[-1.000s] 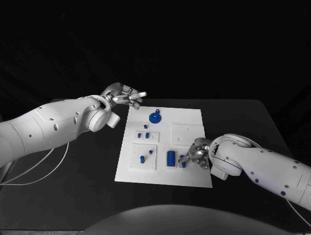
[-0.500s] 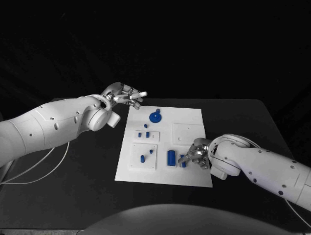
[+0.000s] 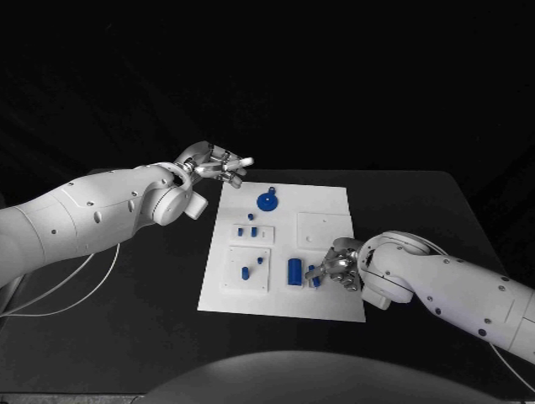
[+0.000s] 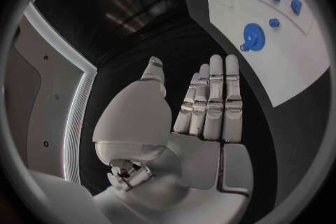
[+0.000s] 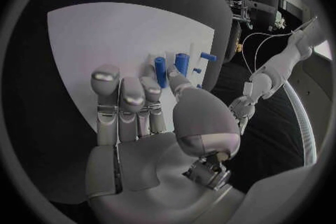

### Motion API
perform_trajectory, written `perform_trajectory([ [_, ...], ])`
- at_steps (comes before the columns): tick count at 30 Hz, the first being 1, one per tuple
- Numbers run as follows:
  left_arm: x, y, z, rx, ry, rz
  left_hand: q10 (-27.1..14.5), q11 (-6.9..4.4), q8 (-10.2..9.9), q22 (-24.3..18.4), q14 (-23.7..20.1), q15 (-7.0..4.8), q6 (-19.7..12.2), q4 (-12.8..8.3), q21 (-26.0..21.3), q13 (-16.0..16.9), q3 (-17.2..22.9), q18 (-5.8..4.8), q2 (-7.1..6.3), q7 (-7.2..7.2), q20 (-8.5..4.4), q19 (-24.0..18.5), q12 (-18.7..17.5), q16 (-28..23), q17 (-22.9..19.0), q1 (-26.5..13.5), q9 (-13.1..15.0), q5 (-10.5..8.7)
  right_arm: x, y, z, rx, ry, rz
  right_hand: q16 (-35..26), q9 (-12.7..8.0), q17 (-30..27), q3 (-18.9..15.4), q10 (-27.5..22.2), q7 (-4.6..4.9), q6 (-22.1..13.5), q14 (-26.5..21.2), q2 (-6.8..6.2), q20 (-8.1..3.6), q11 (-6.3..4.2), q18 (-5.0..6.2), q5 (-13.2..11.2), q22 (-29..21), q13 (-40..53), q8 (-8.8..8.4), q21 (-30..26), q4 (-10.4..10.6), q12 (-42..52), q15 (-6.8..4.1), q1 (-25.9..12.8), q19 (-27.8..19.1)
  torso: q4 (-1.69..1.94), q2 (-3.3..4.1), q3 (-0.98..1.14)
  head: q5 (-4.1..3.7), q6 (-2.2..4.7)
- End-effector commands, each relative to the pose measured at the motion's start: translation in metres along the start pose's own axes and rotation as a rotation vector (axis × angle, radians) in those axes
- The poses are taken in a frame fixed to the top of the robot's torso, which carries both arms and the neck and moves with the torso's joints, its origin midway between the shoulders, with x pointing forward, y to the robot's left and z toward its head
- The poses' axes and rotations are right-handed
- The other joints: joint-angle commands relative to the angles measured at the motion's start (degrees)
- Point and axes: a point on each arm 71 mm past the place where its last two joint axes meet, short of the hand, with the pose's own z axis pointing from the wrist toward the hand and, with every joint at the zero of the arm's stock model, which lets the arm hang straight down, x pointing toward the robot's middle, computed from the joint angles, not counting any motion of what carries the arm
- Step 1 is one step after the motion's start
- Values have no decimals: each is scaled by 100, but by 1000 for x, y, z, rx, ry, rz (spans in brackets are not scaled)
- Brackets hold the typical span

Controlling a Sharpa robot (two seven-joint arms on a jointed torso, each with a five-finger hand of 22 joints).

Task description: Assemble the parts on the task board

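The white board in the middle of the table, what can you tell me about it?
The task board is a flat white rectangular plate lying on the black table. Raised square panels sit on it, and small blue parts stand or lie on them, among them a round disc near the far end and a cylinder lying on its side nearer the robot. The right hand hovers at its right edge beside that cylinder; the left hand is off its far left corner.
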Motion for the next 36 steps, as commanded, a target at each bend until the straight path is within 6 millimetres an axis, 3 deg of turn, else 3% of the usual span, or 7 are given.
perform_trajectory([
  [1,2,-1,1,6,17,-2,-39,-16,7,-9,-22,6,3,-37,27,5,-2,-19,56,8,12,-35,-1,29,3,21,9,-29,2,6,-1,-34,-5,-6,-12,8,10,-58,38,31,29,55,-18,-7,10,-55,-34,553,9,-9,-29,77,-20,-31,-124,302,2,4,4,6,-2],
  [10,2,-1,0,4,16,-1,-39,-16,7,-9,-22,6,3,-37,27,5,-2,-19,56,8,12,-35,-1,29,3,21,9,-29,2,7,-4,-44,-11,-4,-22,43,15,-210,49,33,34,58,-17,-5,11,-52,-34,555,13,-9,-21,255,-22,-29,-201,308,-1,3,1,2,-19],
  [22,0,-1,-1,1,13,1,-39,-16,7,-9,-22,6,3,-37,27,5,-2,-19,56,8,12,-35,-1,29,3,21,9,-29,0,-1,-9,-36,-13,-5,-32,68,14,-213,56,20,58,59,7,-7,5,-53,-34,552,14,-8,-33,268,-26,-33,-174,307,-2,0,4,11,-29],
  [29,1,0,-1,0,13,1,-39,-16,7,-9,-22,6,3,-37,27,5,-2,-19,56,8,12,-35,-1,29,3,21,9,-29,0,-4,-8,-33,0,-12,-31,87,17,-153,57,-3,81,61,14,-10,-10,-58,-34,553,14,-4,-31,94,-30,-41,48,306,-2,0,3,-1,-27],
  [33,1,-1,0,2,14,1,-39,-16,7,-9,-22,6,3,-37,27,5,-2,-19,56,8,12,-35,-1,29,3,21,9,-29,-1,-6,-7,-29,-6,-11,-49,126,11,-190,65,-24,122,58,174,-28,-22,-77,-33,549,23,-15,-44,-144,-22,-53,139,302,0,-2,2,-9,-15],
  [36,1,-1,0,7,9,2,-39,-16,7,-9,-22,6,3,-37,27,5,-2,-19,56,8,12,-35,-1,29,3,21,9,-29,-4,-10,-7,-27,-19,-6,-48,137,13,-228,70,-25,119,64,197,-28,-25,-80,-34,553,30,-7,-37,-194,-17,-53,99,307,3,-2,1,-11,6],
])
